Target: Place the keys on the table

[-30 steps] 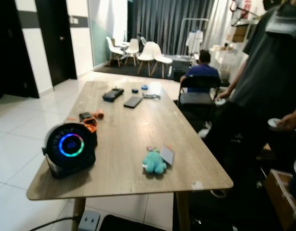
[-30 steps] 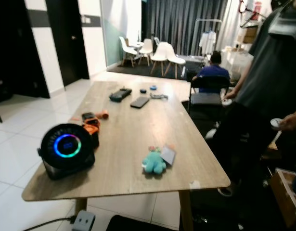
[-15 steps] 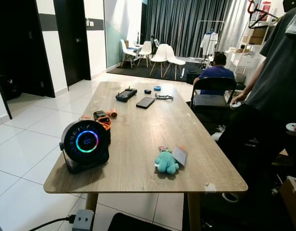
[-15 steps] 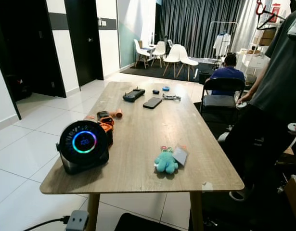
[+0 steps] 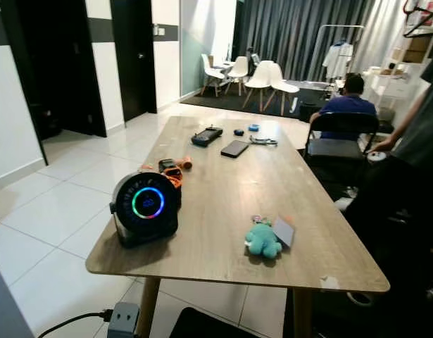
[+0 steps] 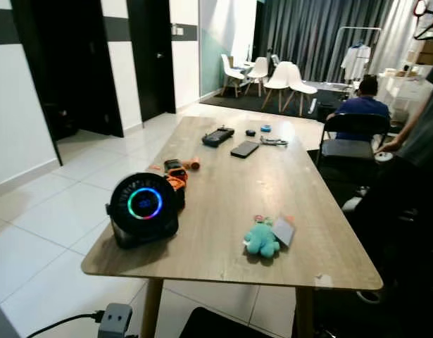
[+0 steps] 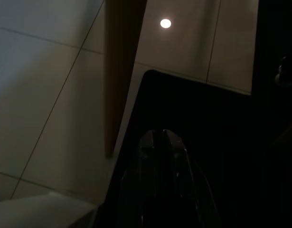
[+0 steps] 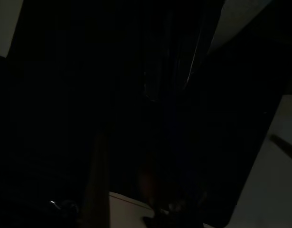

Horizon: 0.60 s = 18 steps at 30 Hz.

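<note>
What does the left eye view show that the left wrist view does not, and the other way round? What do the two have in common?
Left eye view: the table top, carrying a round black device with a glowing ring, a teal plush keychain and a phone, with a seated person beyond.
Left wrist view: the left gripper, fingers together, hanging toward the floor, and a bright spot of light reflected on the tiles.
Both: the white tiled floor, a wooden table leg and a dark mat beside it.
</note>
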Available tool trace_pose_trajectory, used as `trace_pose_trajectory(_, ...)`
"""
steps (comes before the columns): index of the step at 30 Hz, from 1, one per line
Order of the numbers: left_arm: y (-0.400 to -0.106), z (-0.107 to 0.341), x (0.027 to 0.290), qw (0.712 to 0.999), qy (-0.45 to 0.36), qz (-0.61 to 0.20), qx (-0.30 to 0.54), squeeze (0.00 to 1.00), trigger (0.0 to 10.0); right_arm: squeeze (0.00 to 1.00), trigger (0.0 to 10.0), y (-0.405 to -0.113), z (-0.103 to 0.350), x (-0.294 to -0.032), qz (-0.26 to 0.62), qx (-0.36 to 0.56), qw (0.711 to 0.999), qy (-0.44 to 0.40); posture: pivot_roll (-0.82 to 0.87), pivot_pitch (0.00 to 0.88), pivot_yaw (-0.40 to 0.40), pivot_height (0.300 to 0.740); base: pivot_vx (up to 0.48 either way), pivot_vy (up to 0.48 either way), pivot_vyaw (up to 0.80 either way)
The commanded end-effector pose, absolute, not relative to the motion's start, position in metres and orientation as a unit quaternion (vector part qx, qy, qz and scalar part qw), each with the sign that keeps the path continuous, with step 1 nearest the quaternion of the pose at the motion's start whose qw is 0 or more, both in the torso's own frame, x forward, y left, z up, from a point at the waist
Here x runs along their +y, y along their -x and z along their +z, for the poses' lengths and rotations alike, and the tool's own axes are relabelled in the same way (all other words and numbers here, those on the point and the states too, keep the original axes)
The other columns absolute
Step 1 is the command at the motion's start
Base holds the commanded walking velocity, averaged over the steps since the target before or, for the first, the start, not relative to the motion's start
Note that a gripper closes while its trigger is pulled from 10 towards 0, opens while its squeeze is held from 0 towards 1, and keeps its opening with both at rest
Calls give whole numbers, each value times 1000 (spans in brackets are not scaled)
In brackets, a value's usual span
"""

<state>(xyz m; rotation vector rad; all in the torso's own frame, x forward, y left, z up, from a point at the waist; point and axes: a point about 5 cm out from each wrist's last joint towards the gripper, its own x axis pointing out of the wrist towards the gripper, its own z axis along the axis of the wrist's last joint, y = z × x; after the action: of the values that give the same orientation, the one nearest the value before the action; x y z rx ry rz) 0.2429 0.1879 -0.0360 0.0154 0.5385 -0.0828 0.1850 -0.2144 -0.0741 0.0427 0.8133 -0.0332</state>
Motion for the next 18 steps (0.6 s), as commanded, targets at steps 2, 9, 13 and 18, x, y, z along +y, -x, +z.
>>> trace_pose_trajectory(2, -239, -38, 187, 962, 2, -42, 270, 0, 10000, 0, 10000, -184, -74, -218, -23, 394, 919, -19, 27, 11, -22, 740, 0, 0, 0)
trace_pose_trajectory(9, -240, -36, 185, 964, -2, -56, 260, 0, 10000, 0, 10000, -182, -75, -216, -27, 394, 918, -23, 26, 16, -15, 740, 0, 0, 0)
trace_pose_trajectory(13, -241, -35, 183, 965, -3, -63, 256, 0, 10000, 0, 10000, -182, -75, -216, -29, 394, 919, -24, 22, 18, -12, 740, 0, -127, 0)
trace_pose_trajectory(18, -241, -35, 182, 964, -3, -68, 257, 0, 10000, 0, 10000, -182, -75, -218, -31, 393, 919, -24, 22, 21, -11, 740, 0, -427, 0)
